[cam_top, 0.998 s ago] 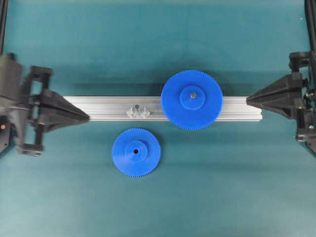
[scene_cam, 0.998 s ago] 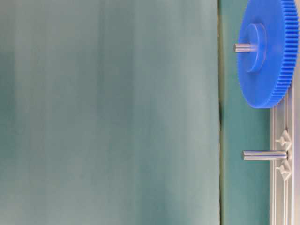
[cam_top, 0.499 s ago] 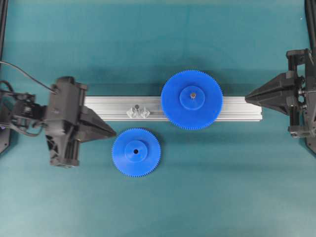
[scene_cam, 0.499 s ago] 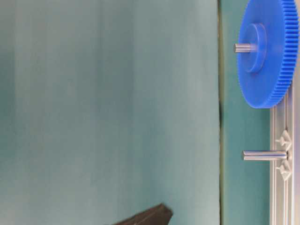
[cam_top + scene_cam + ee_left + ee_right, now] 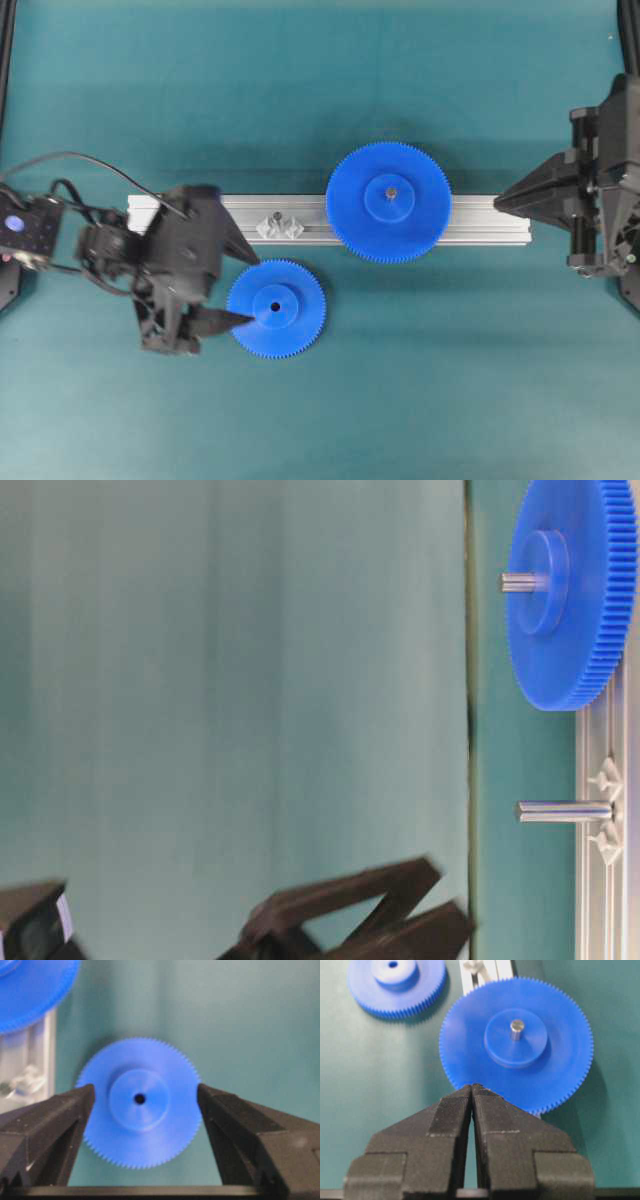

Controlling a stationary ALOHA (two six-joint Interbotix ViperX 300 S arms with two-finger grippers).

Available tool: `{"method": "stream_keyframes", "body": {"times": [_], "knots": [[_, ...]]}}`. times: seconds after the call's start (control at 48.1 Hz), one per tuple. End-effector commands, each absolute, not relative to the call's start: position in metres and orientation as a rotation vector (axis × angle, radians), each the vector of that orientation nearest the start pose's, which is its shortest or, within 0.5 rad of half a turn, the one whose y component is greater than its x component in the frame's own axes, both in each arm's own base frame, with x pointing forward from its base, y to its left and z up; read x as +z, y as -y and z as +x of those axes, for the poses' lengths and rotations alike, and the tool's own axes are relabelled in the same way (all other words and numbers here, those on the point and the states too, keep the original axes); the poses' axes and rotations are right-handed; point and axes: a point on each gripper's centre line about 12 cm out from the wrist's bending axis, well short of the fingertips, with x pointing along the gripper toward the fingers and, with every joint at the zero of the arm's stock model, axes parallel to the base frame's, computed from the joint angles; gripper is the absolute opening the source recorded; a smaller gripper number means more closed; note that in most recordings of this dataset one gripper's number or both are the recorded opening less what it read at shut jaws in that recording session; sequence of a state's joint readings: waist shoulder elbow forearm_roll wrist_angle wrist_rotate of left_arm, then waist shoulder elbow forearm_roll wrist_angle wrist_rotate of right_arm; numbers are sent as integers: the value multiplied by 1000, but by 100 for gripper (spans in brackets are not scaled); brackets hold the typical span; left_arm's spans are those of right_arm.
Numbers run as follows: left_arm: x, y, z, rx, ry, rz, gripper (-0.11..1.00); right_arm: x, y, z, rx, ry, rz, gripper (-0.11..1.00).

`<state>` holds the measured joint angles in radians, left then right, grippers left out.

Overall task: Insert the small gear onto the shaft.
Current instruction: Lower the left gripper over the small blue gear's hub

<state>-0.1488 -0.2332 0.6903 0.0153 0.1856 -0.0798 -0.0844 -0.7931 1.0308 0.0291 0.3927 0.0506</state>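
Small gear: blue, finely toothed rim. Larger gear: blue. Shaft: grey metal. Rail: ribbed silver. Tabletop: teal. Grippers: black.

on the worktop the rail runs left to right. the shaft stands on it left of the large gear. the small gear lies just in front of the rail, below the shaft.

Lighting: even, bright, soft shadows. Left gripper motion-blurred at table level; wrist views' near fingers were soft.
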Motion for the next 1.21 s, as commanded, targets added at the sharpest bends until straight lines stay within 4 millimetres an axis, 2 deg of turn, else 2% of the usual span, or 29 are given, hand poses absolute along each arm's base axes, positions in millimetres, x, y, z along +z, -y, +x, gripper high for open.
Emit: {"method": "stream_keyframes", "body": {"times": [0.0,0.478,0.769,0.977,1.185], "knots": [[236,55,360,-123,-633,-15,87,248,19,220,-103,-609,111,11],[194,62,390,-118,-820,5,87,245,24,223,-124,-636,119,11],[168,63,397,-112,-901,11,88,243,24,223,-125,-640,120,11],[151,63,395,-104,-1002,19,88,242,24,222,-125,-643,121,11],[146,62,398,-96,-1064,21,88,241,24,222,-125,-639,122,11]]}}
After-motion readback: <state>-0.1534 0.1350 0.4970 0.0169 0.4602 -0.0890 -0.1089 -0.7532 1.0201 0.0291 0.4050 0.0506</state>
